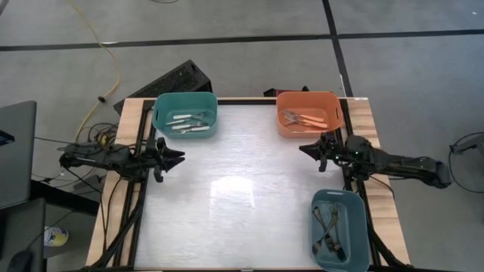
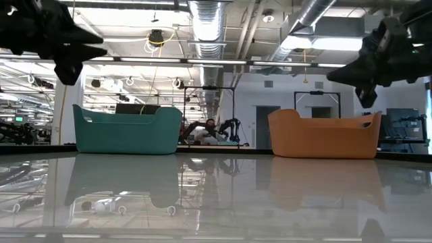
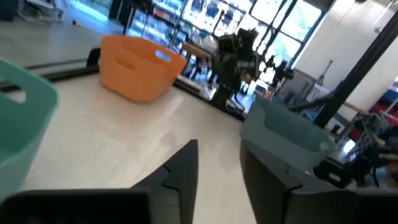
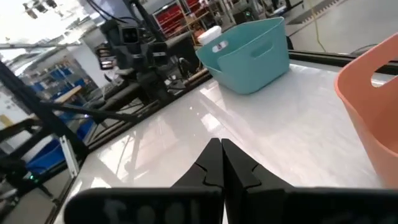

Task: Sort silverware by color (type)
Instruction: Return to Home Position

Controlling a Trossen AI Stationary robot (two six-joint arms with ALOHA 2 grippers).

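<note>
Table (image 1: 242, 208): white glossy top; three plastic bins stand near its edges.
Teal bin (image 1: 215, 113): at the far-left corner; seen from table height, it stands upright on the left (image 2: 125, 131).
White-handled forks (image 1: 189, 123): lie loosely together on the floor of the teal bin.
Orange bin (image 1: 280, 113): at the far-right corner, well apart from the teal bin.
Orange-handled forks (image 1: 305, 119): lie side by side inside the orange bin.
Grey-blue bin (image 1: 364, 234): at the near-right edge, well apart from the other two.
Dark-handled forks (image 1: 330, 231): lie in a loose pile inside the grey-blue bin.
Left gripper (image 1: 180, 157): raised over the table's left edge, just on the near side of the teal bin, pointing toward the table's middle. Fingers spread, with a clear gap between them in its wrist view (image 3: 219, 148).
Right gripper (image 1: 302, 149): raised over the table's right edge, between the orange bin and the grey-blue bin, pointing toward the middle. Fingers pressed together, tips touching (image 4: 221, 144).
Height: from table level both grippers hang high above the surface.
</note>
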